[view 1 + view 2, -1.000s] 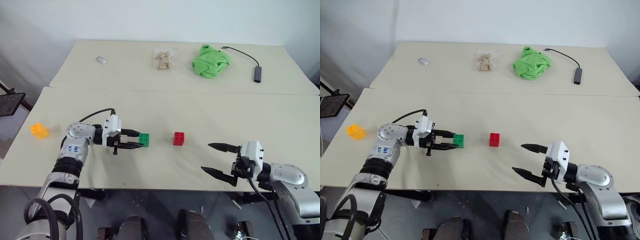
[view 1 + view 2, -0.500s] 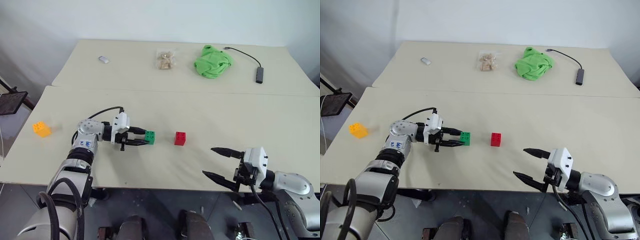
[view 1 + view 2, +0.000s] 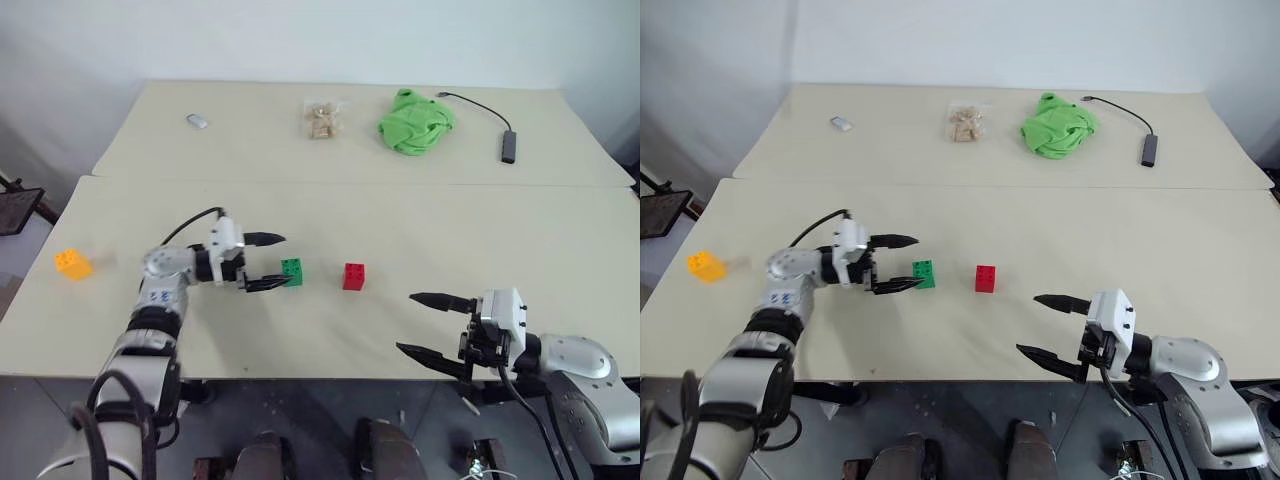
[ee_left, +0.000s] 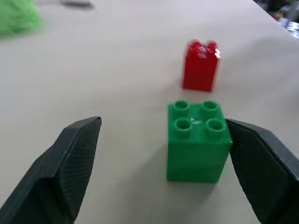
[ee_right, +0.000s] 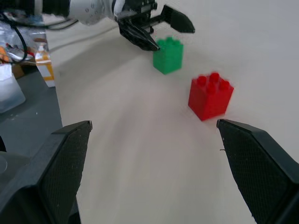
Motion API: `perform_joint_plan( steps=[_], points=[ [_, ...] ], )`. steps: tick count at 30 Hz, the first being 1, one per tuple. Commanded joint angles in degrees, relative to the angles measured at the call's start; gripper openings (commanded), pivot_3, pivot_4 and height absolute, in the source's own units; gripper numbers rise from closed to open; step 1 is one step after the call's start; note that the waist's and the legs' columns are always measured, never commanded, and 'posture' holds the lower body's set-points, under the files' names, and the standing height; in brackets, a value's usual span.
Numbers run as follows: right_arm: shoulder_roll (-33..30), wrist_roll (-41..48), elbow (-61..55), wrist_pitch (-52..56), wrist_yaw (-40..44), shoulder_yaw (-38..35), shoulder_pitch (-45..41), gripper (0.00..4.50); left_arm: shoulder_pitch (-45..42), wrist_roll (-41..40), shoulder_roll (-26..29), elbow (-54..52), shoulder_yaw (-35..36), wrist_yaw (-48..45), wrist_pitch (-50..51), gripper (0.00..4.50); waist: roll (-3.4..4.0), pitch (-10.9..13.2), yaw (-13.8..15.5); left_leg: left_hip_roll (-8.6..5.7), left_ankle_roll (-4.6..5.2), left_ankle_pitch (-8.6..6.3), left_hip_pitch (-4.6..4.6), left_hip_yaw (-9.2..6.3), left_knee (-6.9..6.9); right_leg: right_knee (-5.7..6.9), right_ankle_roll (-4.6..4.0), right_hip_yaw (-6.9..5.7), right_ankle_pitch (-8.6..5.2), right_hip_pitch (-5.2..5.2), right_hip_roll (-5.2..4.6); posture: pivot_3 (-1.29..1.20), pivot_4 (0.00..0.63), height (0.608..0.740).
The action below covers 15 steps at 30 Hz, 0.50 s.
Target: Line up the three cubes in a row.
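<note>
— So, where are your cubes?

— The green cube (image 3: 292, 271) sits on the table (image 3: 420, 240), just beside the red cube (image 3: 354, 276). The yellow cube (image 3: 72, 264) is far off by the table's left edge. Your left gripper (image 3: 268, 262) is spread wide around the green one, one finger touching its side. Your right gripper (image 3: 428, 324) is spread too, holding nothing.

— How will they feel?

— Likely light, hard and a bit slippery. Pinch the flat sides, not the bumpy top.
</note>
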Motion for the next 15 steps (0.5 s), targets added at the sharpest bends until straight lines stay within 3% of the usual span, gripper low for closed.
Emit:
perform_joint_plan(
  steps=[1,4,7,11,15],
  points=[
    [1.61,2.27,0.88,0.85,1.91,2.81,-5.1,4.5,19.58,-6.23,2.51,-26.19,8.26,9.66,8.51,4.24,0.01,0.0,-0.65,0.03,-0.03,-0.01,0.07,-0.11,-0.08,0.01,0.0,0.04,0.0,-0.02,0.01,0.0,0.15,0.74],
    [2.41,2.35,2.36,0.9,3.35,4.48,-7.97,4.5,32.94,-7.53,2.95,-42.85,12.09,16.8,14.02,4.24,-0.07,0.06,-0.06,0.03,-0.09,-0.08,0.05,-0.46,-0.08,0.01,0.0,0.04,0.0,-0.03,0.02,0.0,0.15,0.74],
    [5.03,2.18,5.38,0.14,5.48,7.44,-12.84,4.5,48.98,-9.32,-3.48,-57.7,22.58,31.04,17.47,4.38,-0.13,0.1,0.81,0.03,-0.01,-0.14,-0.03,-0.71,0.26,-0.06,0.0,-0.01,0.0,0.18,-0.04,0.0,0.15,0.74],
    [8.42,1.63,8.99,-1.51,6.13,8.56,-16.48,4.5,54.35,-10.1,-15.87,-63.11,32.32,52.49,19.36,4.38,-0.11,0.1,2.26,0.0,0.21,-0.17,0.07,-0.81,0.33,-0.21,0.02,0.04,0.01,0.42,-0.31,0.0,0.15,0.74],
    [10.15,0.39,11.74,-4.43,7.01,9.0,-18.39,4.5,56.22,-9.89,-23.84,-62.21,38.45,65.58,18.48,4.38,-0.16,0.07,2.51,-0.15,0.26,-0.22,0.07,-0.79,0.36,-0.25,0.06,0.02,0.03,0.47,-0.31,0.0,0.15,0.74]
  ],
)
